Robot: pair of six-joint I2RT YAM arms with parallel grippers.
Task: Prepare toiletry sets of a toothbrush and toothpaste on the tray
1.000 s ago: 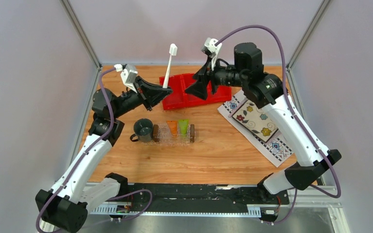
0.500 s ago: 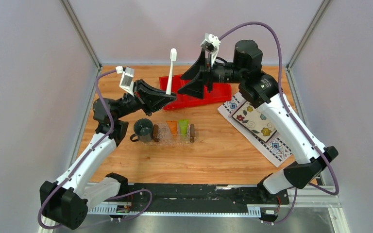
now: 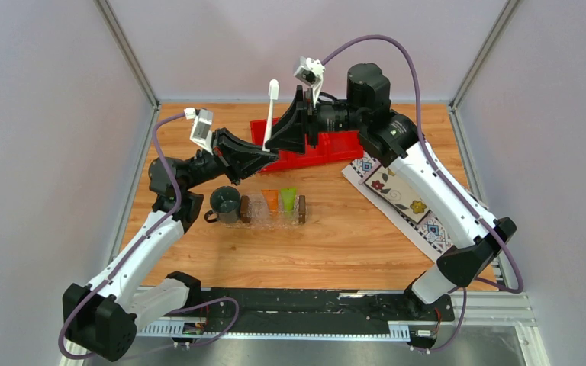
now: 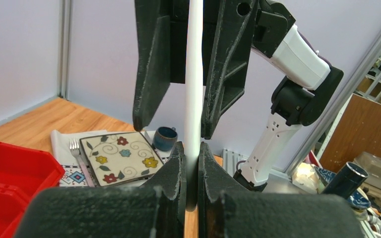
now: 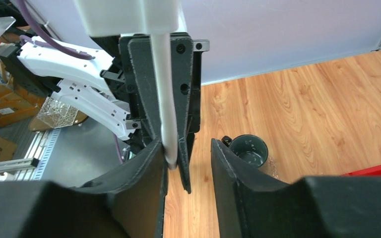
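While it has no place on the tray yet, the slim all-white plastic toothbrush (image 3: 269, 114) stands upright in the air, bristle head on top, over the left end of the red three-compartment plastic bin (image 3: 343, 145) at the far side. The left gripper (image 4: 191, 148) is clamped on the bottom of its handle, which leaves the long bare shaft free for the other arm. Just to the right, the right gripper (image 5: 188, 144) straddles that shaft higher up. Its jaws are half parted with a gap on one side, so it grips nothing yet. This looks like a handover, probably to regrasp the brush for laying it flat. Nearer, the small clear plastic tray with dark brown block handles (image 3: 302, 209) carries the orange squeeze tube (image 3: 272, 200) and, to its right, the lime green squeeze tube (image 3: 288, 198).
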